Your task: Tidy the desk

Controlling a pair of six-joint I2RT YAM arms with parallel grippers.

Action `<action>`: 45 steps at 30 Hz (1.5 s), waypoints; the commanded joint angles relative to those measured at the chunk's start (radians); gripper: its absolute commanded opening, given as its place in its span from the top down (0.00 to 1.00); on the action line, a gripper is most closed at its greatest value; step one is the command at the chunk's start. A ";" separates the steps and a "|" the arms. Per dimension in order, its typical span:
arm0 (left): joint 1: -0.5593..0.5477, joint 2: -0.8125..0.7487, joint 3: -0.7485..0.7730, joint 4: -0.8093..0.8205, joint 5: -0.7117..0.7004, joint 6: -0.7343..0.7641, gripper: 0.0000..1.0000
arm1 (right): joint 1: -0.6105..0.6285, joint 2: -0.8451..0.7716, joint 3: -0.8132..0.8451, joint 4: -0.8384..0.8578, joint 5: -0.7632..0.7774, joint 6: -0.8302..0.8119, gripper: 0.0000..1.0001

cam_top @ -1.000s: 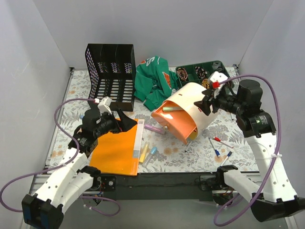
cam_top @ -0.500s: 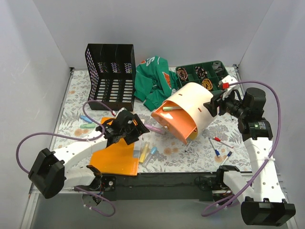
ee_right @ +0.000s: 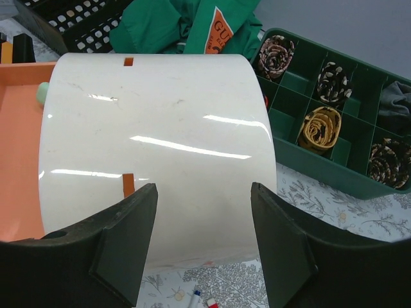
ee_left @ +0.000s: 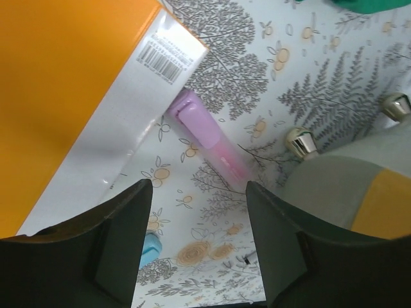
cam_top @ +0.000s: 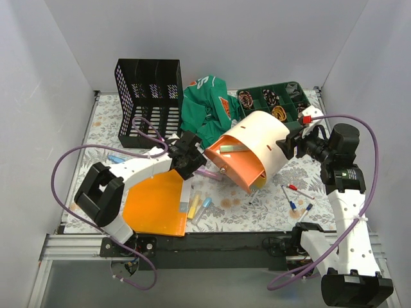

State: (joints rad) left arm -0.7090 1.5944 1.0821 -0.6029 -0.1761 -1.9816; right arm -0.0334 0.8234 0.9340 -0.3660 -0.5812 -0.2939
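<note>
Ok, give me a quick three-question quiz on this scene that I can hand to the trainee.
1. True or false: the left claw is shut on the purple marker.
2. Which thing stands at the back left of the desk? A. black file rack B. green compartment tray C. loose pens
3. Fill in: the right claw is open and faces a ___ curved shell.

Key: 1. False: it is open, with the marker lying on the desk beyond its fingertips. 2. A. 3. white.
</note>
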 commanded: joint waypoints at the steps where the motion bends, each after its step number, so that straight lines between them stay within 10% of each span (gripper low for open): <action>1: -0.003 0.036 0.073 -0.052 -0.013 -0.299 0.41 | -0.008 -0.023 -0.026 0.061 -0.029 0.002 0.31; 25: 0.000 0.332 0.277 -0.181 0.007 -0.333 0.45 | -0.013 -0.055 -0.061 0.068 -0.039 -0.005 0.31; 45: 0.006 0.107 0.108 -0.138 0.003 -0.223 0.86 | -0.010 -0.086 -0.055 0.056 -0.029 -0.016 0.31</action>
State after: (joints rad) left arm -0.7006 1.8339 1.2095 -0.7437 -0.1421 -1.9965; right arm -0.0399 0.7513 0.8711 -0.3374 -0.6060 -0.3027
